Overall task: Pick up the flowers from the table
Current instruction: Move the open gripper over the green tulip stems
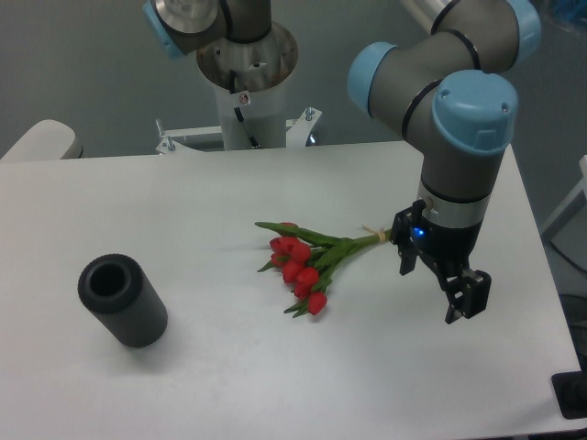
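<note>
Dark ribbed cylinder (122,300) standing near left on table (183,202), open end up. Gripper (438,275) right of centre, well above table; finger spread: cannot tell. Flowers (307,259) flat mid-table, red heads lower-left, banded stem ends toward gripper. Arm base (246,69) at far edge.

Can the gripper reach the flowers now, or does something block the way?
Probably yes. The gripper hangs well above the stem ends of the flowers, with nothing between them. The black cylinder stands far off on the table.
</note>
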